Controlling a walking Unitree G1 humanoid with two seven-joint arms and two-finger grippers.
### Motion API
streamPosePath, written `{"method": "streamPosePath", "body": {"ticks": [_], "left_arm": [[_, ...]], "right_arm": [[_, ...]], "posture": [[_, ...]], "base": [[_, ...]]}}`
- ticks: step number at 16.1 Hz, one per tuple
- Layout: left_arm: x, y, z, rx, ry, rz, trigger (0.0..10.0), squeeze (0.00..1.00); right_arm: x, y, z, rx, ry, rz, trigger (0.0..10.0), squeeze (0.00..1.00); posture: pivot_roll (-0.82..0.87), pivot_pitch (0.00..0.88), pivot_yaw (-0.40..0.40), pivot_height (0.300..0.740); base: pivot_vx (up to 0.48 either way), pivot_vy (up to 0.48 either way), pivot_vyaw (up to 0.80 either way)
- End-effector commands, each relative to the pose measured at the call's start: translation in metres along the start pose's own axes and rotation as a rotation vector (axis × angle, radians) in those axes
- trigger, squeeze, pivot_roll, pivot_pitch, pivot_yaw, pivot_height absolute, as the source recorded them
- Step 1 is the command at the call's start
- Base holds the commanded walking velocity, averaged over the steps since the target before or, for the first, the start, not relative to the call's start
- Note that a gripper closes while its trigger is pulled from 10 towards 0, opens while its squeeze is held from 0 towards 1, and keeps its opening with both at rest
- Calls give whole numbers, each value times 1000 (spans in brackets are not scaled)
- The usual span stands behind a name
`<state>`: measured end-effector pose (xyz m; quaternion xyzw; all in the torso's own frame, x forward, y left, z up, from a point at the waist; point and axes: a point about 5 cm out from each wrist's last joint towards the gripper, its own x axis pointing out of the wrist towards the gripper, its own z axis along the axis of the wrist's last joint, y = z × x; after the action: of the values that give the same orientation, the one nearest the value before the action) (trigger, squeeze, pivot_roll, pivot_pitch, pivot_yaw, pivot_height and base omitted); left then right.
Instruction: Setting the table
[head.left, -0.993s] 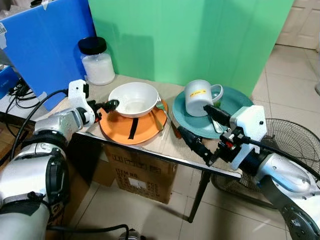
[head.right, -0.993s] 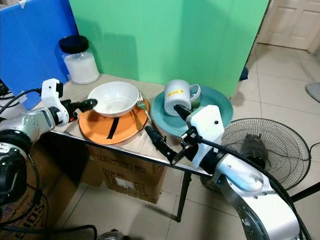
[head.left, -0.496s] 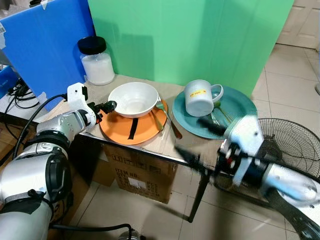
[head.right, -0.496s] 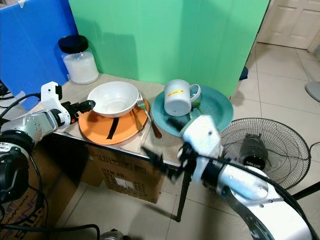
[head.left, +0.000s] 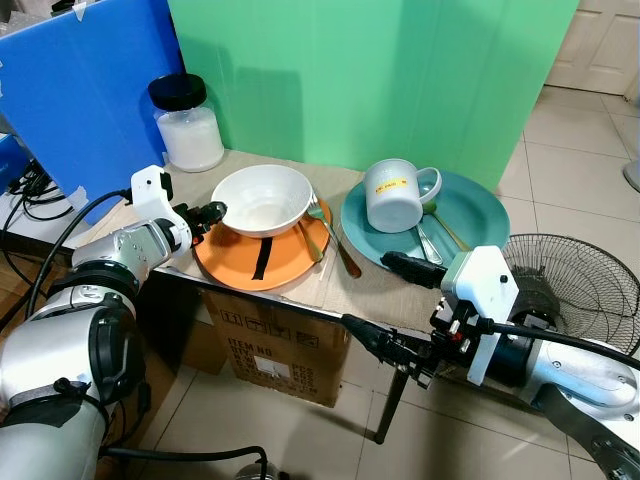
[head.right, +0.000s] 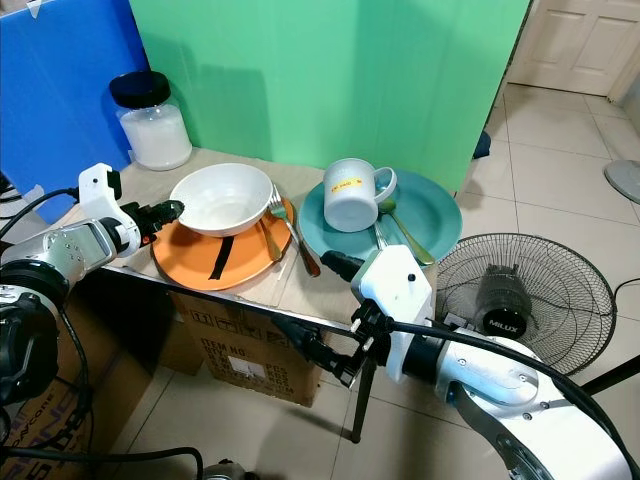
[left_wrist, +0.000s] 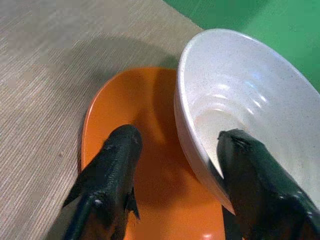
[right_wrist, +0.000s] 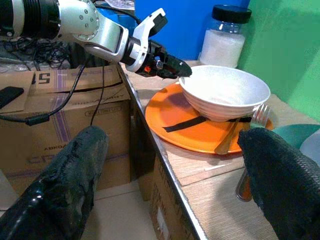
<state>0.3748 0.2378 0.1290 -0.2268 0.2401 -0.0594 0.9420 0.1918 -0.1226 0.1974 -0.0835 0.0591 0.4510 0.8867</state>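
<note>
Left gripper (left_wrist: 172, 150) open astride the rim of the bowl (head.left: 262, 198) at nine o'clock, on the orange plate (head.left: 262, 262). Probably rigid, slick, breakable; rim pinch needed. Right gripper (head.left: 395, 305) wide open, empty.

bright even light, sharp, soft shadows

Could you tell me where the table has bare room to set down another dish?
The bare tabletop lies at the robot's left, between the jar and the orange plate, though the left tool reaches across it to the white bowl. The middle is crowded: cutlery fills the gap to the teal plate bearing the mug.
</note>
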Motion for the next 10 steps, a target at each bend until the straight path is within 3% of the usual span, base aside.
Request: {"method": "streamPosePath", "body": {"ticks": [1,10], "left_arm": [[2,-4,-3,-11,27,0,0,0],[2,1,-17,-98,75,27,0,0]], "right_arm": [[-1,2,1,-6,5,19,10000,0],[3,0,1,-24,5,17,10000,0]], "posture": [[-67,0,67,740],[-59,0,68,740]], "base": [[0,0,0],[0,0,0]]}}
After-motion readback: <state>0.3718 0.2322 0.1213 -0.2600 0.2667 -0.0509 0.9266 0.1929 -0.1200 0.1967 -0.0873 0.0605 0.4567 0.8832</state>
